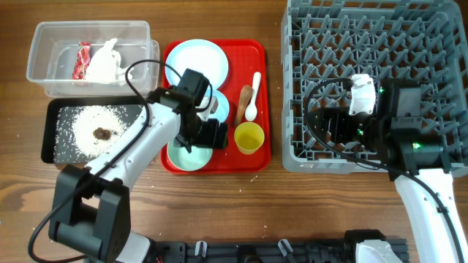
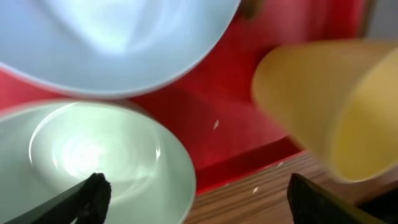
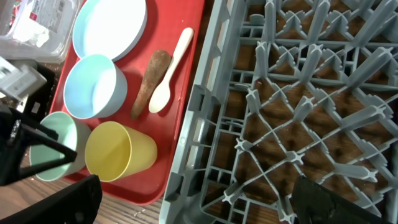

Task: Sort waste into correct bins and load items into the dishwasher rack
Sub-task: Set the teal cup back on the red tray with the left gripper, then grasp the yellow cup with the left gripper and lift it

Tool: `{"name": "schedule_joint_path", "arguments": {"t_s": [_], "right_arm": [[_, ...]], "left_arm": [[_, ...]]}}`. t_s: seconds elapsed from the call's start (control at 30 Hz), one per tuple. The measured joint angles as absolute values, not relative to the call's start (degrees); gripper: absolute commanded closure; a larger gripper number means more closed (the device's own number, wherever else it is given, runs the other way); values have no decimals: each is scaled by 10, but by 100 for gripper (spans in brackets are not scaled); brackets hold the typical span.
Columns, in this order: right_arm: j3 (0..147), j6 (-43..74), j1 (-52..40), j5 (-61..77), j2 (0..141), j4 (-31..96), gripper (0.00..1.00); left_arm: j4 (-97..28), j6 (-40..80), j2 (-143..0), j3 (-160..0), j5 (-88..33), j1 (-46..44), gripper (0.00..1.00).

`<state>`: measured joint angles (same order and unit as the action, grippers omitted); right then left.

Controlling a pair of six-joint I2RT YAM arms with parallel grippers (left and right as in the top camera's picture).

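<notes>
My left gripper [image 1: 199, 139] is open and empty, low over the red tray, its jaws [image 2: 199, 199] straddling the rim of the pale green bowl [image 2: 93, 155] [image 1: 183, 155]. The pale blue bowl [image 1: 220, 107], the plate [image 1: 196, 58], the yellow cup [image 1: 248, 137] [image 2: 336, 106] and the brown scrap [image 1: 246, 96] sit on that tray. My right gripper [image 1: 329, 126] [image 3: 199, 202] is open and empty over the front left corner of the grey rack [image 1: 380, 44] [image 3: 280, 93]. The clear tub [image 1: 44, 73] holds the wrapper [image 1: 82, 61] and tissue [image 1: 104, 63]. The black tray [image 1: 55, 109] holds rice crumbs and a brown lump [image 1: 102, 133].
A white spoon [image 1: 253, 98] lies on the red tray [image 1: 259, 51] beside the brown scrap. A few white crumbs lie on the wood in front of the red tray. The rack is close to the tray's right edge.
</notes>
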<state>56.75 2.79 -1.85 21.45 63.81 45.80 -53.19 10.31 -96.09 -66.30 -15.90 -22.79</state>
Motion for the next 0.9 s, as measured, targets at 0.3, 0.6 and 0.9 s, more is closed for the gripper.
{"name": "schedule_joint_path", "arguments": {"t_s": [0.3, 0.6, 0.9], "right_arm": [[568, 28, -18, 215, 638, 445, 0], [568, 43, -18, 216, 638, 437, 0], [568, 90, -35, 496, 752, 226, 0]], "left_arm": [[-443, 77, -992, -701, -161, -280, 28], [-433, 74, -1043, -703, -156, -295, 96], [-444, 79, -963, -732, -599, -76, 96]]}}
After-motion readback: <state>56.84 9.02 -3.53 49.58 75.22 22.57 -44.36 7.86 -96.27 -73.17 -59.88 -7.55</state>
